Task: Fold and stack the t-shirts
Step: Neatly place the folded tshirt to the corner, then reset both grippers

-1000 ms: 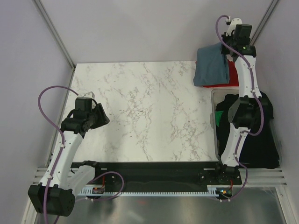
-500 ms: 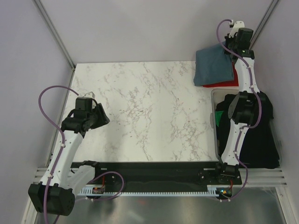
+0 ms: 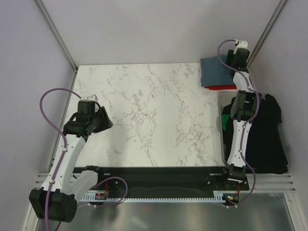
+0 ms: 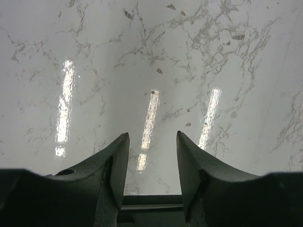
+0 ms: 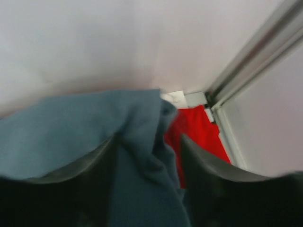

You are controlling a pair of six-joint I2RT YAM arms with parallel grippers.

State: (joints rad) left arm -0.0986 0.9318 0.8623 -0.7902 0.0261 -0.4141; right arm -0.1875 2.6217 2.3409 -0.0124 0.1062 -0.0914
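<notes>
The blue-grey t-shirt lies folded into a soft rectangle on the red t-shirt at the far right corner of the veined marble bench. The right hand stands half open, with a limp ridge of blue-grey cotton between its fingers (not visibly pinched). The left hand, half open and empty, hangs near the left edge; black t-shirts lie crumpled past the right edge.
</notes>
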